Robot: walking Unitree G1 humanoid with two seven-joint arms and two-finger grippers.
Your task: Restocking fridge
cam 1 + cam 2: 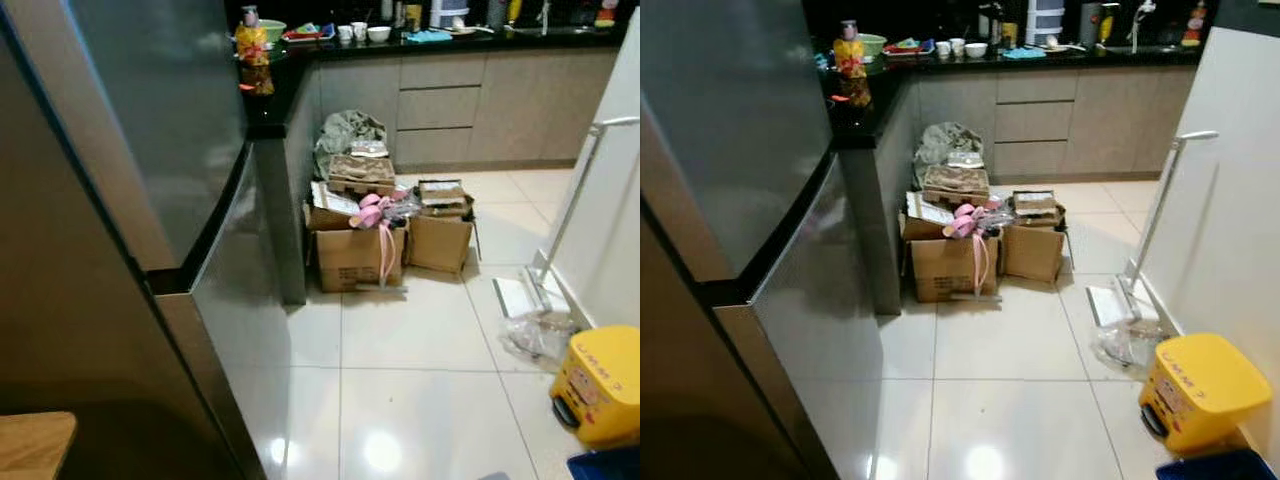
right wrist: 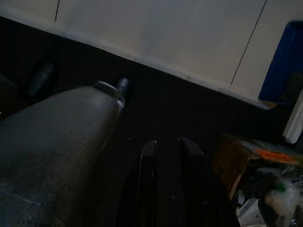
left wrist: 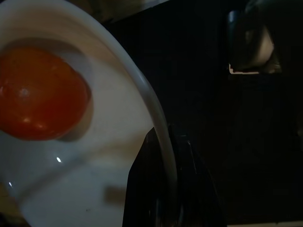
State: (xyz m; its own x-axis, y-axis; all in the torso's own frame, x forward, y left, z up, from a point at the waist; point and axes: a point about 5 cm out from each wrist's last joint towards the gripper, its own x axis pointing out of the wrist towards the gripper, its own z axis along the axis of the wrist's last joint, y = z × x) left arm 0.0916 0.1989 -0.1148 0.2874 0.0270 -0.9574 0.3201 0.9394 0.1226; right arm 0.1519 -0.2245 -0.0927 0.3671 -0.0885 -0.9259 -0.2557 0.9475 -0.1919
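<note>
**Restocking fridge: plate in the left hand, fridge doors shut**

Item 1. Left hand (image 3: pixel 163 189): fingers clamped on the rim of a white plate (image 3: pixel 94 142), one black finger lying over the rim edge. The plate extends away from the fingers, roughly level as far as can be judged.

Item 2. Orange round food (image 3: pixel 40 92), possibly an egg yolk or a small fruit; it sits on the plate well inboard of the rim, on the far side from the grip.

Item 3. Fridge (image 1: pixel 150 150): grey steel, on the robot's left in the head views, upper and lower doors both closed, with a dark seam between them.

Item 4. Right hand (image 2: pixel 168 179): empty, fingers close together with a narrow gap, hanging low over dark floor beside a grey rounded surface.

Item 5. Background: cardboard boxes (image 1: pixel 385 235) on the tiled floor by the dark table (image 1: pixel 440 40); a yellow bin (image 1: pixel 600 385) at right.

Governing relation: the fridge lies on the side of the loaded left arm, so the free right hand would likely have to open a door first.
</note>
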